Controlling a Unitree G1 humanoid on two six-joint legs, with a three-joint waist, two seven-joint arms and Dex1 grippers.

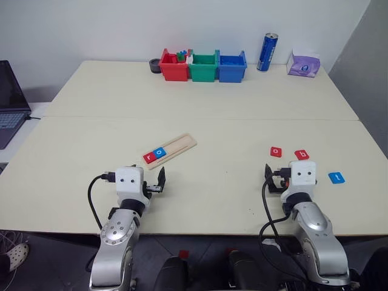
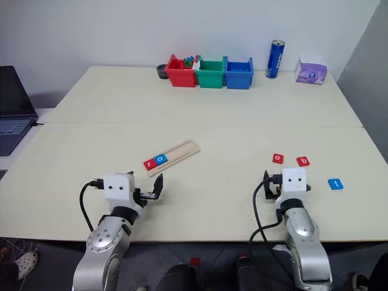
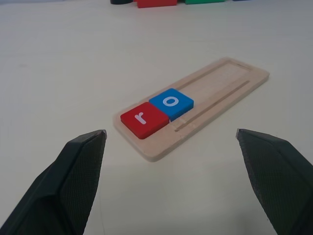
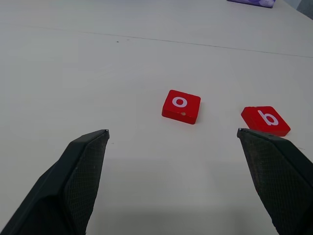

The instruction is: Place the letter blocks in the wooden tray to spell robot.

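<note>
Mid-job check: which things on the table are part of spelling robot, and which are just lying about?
Part of the job:
wooden tray
red r block and blue o block, in the tray
red o block, red b block, blue t block, loose on the table

Lying about:
red bin, green bin, blue bin
blue can
tissue pack
laptop

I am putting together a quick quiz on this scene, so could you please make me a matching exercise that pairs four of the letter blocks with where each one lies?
Column one:
1. red r block
2. blue o block
3. red b block
4. blue t block

Column two:
A. on the table, farthest to the robot's right
B. at the near end of the wooden tray
C. on the table, just right of the red o block
D. in the tray, second place, touching the r

Pairs: 1-B, 2-D, 3-C, 4-A
</note>
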